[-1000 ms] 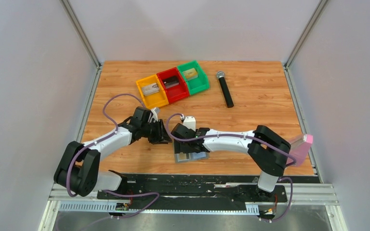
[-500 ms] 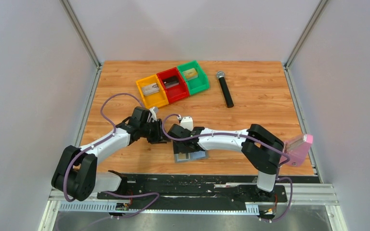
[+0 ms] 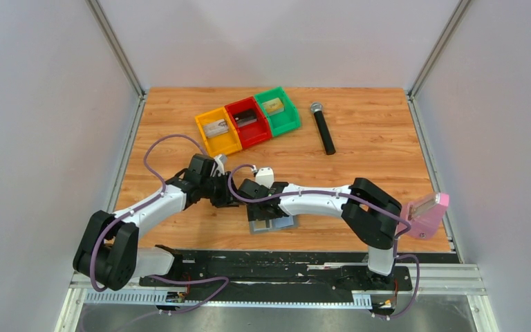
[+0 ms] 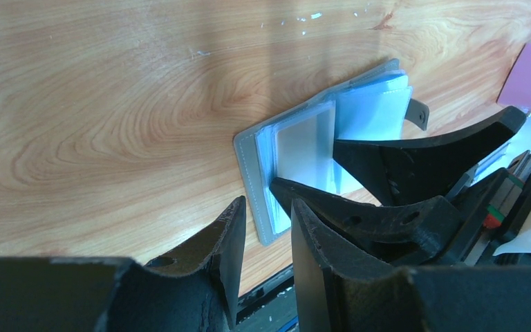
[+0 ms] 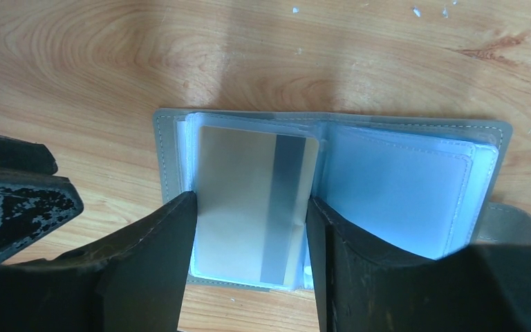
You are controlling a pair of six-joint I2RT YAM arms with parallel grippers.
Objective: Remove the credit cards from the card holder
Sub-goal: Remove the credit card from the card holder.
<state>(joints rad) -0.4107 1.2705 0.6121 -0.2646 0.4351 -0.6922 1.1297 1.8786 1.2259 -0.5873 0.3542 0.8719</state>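
Note:
The grey-blue card holder [image 3: 281, 224] lies open near the table's front edge. In the right wrist view its left sleeve holds a tan credit card [image 5: 249, 200] with a grey stripe; the right panel [image 5: 401, 187] shows only pale plastic. My right gripper [image 5: 251, 207] straddles that card, one finger against each long edge. My left gripper [image 4: 268, 221] hovers just off the holder's grey edge [image 4: 249, 173], slightly open and holding nothing. From above, the left gripper [image 3: 232, 196] sits right beside the right gripper [image 3: 263, 206].
Yellow [image 3: 218, 131], red [image 3: 247, 122] and green [image 3: 276, 111] bins stand in a row at the back, each with a flat item inside. A black microphone [image 3: 323, 129] lies to their right. A pink object [image 3: 425, 216] sits at the front right edge.
The right arm has shifted a little to the left over the card holder, and the left gripper has drawn back slightly left. The card holder has not moved.

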